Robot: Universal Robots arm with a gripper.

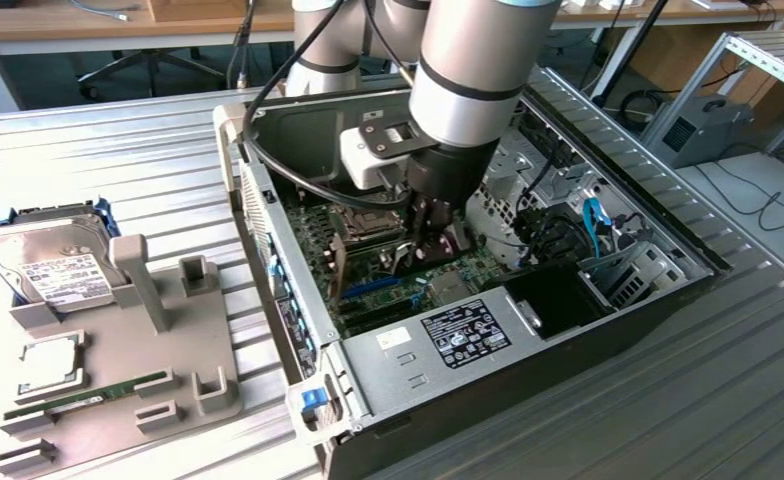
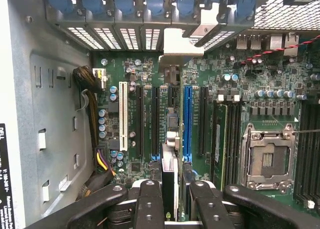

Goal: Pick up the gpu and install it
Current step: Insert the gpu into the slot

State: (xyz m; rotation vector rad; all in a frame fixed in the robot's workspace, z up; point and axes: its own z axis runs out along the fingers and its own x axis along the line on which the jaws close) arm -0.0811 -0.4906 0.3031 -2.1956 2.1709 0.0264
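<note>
Gripper [image 2: 170,199] is clamped on the gpu [image 2: 170,139], held edge-on inside the computer case [image 1: 659,290], directly above the motherboard [image 2: 240,84]. For sound seating, card edge should align with the blue slot [image 2: 188,121], bracket [image 2: 180,44] against the rear openings, pressed straight.

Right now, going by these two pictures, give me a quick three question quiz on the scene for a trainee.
1. True or false: the hard drive lies outside the computer case.
2. What is clamped between the fingers of the gripper? A memory stick, B gpu, C processor chip.
3. Fill in: the long slot right beside the gpu in the wrist view is coloured ____.
Key: 1 true; 2 B; 3 blue.
</note>
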